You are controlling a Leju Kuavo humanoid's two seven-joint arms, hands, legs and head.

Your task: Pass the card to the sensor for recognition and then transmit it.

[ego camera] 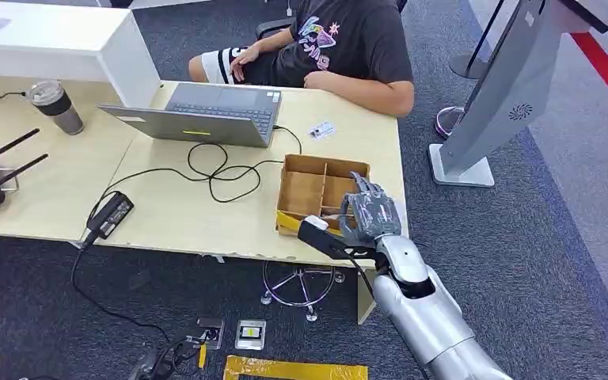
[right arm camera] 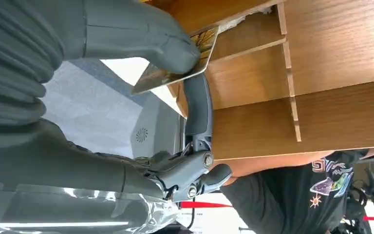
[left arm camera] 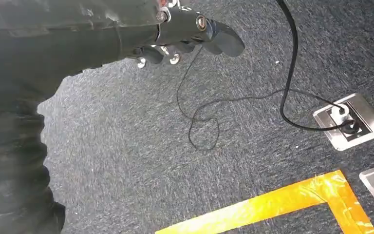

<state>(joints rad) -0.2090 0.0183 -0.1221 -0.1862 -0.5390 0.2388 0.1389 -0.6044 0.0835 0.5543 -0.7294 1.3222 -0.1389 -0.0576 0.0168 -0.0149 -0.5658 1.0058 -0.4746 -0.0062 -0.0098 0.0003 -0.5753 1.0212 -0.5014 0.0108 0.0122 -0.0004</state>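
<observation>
Table [ego camera: 174, 214]: pale wood, a person seated behind it. Cardboard divider box [ego camera: 305, 190]: near the front edge. Right hand [ego camera: 370, 212]: over the box, thumb and finger pinching the card [right arm camera: 175, 68]. Left hand [left arm camera: 185, 29]: above carpet, fingers curled, holding nothing.

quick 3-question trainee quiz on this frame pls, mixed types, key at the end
1. True or false: the right hand pinches a card over the cardboard box.
2. What does the left hand hold?
A. a card
B. a cable
C. nothing
3. Fill in: the loose card on the table lies between the laptop and the ____'s arm.

Key
1. True. In the right wrist view the thumb presses the card against a finger, with the box dividers right behind it.
2. C. It hangs over the carpet, its fingers curled in on nothing.
3. Person, seated at the far side of the table.
</observation>
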